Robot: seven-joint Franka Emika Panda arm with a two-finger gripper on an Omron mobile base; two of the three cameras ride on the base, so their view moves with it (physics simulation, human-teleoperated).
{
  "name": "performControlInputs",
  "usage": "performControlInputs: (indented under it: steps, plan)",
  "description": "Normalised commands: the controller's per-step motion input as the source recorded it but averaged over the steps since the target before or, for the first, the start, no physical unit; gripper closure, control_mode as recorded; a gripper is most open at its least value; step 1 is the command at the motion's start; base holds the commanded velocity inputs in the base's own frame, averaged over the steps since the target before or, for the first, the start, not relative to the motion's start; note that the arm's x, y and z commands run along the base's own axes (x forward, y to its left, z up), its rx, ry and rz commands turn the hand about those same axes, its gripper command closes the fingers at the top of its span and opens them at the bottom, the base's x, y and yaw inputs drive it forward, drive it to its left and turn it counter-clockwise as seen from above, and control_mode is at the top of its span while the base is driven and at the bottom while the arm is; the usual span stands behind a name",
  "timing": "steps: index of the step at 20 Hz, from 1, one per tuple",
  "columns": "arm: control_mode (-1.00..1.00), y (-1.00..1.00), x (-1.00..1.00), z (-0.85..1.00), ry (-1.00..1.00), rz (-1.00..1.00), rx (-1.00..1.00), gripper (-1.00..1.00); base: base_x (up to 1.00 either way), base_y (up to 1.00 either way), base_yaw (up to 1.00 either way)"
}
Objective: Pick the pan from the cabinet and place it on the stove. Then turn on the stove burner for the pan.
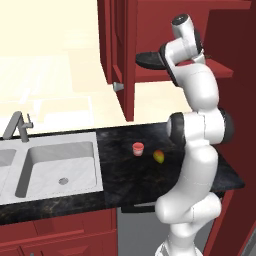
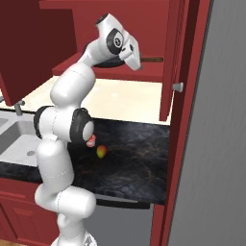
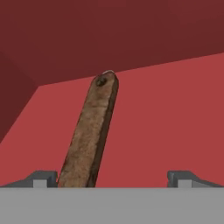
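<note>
Pan (image 1: 150, 61) sat on the bottom shelf of the open cabinet (image 1: 131, 50), its round dark body lying flat and shallow, partly covered by my wrist in the left base view. Its slim brown wooden handle (image 3: 89, 135) ran away from my hand camera across the red shelf floor, rough-grained, with a small dark hole near its rounded far end. In the right base view that handle (image 2: 153, 59) poked out past my hand toward the cabinet's right side. My pincer (image 3: 113, 178) stood wide apart, gripping nothing; the handle's near end lay between the two tips, close beside the one at the left of the hand view, though I could not tell whether they touched. My hand (image 2: 126, 48) was up at shelf height, inside the cabinet opening. Below, on the black speckled counter (image 1: 125, 175), a small red cup (image 1: 138, 148) and a yellow-red fruit (image 1: 158, 156) stood near each other. A steel sink (image 1: 60, 167) with a faucet (image 1: 17, 126) lay further left.
</note>
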Motion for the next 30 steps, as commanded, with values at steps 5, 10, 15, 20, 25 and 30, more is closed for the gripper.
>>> performControlInputs:
  steps: [5,10,15,20,25,30]
  plan:
    - [-1.00,-0.02,0.25,-0.02,0.03,0.00,0.00,-1.00,0.00,0.00,0.00]
    - [-1.00,-0.02,0.23,-0.02,0.05,0.00,0.01,-1.00,0.00,0.00,0.00]
    - [-1.00,-0.01,0.19,-0.06,0.08,0.00,0.01,-1.00,0.00,0.00,0.00]
    - [-1.00,-0.01,0.14,-0.11,0.10,0.00,0.02,-1.00,0.00,0.00,0.00]
    - [-1.00,-0.02,0.12,-0.17,0.09,0.00,0.03,-1.00,0.00,0.00,0.00]
    - [-1.00,-0.04,0.10,-0.22,0.09,0.00,0.04,-1.00,0.00,0.00,0.00]
